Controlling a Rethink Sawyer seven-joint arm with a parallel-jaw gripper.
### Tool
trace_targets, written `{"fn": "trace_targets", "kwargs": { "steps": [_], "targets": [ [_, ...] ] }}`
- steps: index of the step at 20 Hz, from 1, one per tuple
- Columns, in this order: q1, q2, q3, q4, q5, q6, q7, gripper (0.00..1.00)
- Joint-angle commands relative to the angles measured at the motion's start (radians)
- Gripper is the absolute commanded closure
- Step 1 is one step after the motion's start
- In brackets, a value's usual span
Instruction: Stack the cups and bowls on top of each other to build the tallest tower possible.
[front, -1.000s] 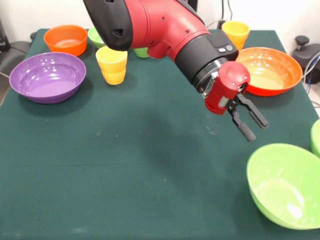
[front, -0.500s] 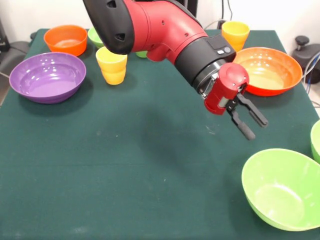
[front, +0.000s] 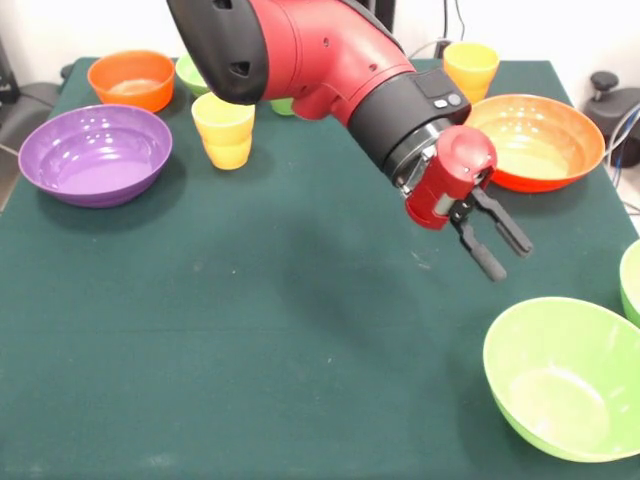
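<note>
End effector (front: 503, 250) empty, fingers slightly apart, above light green bowl (front: 562, 378), not touching

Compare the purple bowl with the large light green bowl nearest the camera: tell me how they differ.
The purple bowl stands level near the table's far left in this view; the light green bowl is at the near right, its right side cut off by the picture's edge. The purple bowl's opening faces straight up; so does the light green bowl's. Both are large, glossy, round, empty, and untouched by the tool.

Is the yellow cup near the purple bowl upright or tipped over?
Upright: the yellow cup stands on its base, open mouth up, beside the purple bowl.
</note>
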Motion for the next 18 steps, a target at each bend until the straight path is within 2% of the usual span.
{"fn": "trace_targets", "kwargs": {
  "steps": [1, 2, 3, 5, 7, 8, 11, 18],
  "targets": [
    [-0.106, -0.028, 0.177, 0.101, -0.018, 0.624, -0.125, 0.0],
    [-0.135, -0.021, 0.204, 0.104, 0.06, 0.706, -0.235, 0.0],
    [-0.133, -0.027, 0.197, 0.102, 0.135, 0.787, -0.326, 0.0],
    [-0.149, -0.036, 0.211, 0.13, 0.259, 0.93, -0.395, 0.0],
    [-0.06, -0.079, 0.116, 0.106, 0.278, 0.985, -0.372, 0.0],
    [-0.055, -0.082, 0.113, 0.107, 0.303, 1.041, -0.385, 0.0],
    [-0.021, -0.075, 0.095, 0.083, 0.312, 1.118, -0.391, 0.0],
    [0.037, -0.01, 0.09, -0.015, 0.304, 1.209, -0.399, 0.0]
  ]
}}
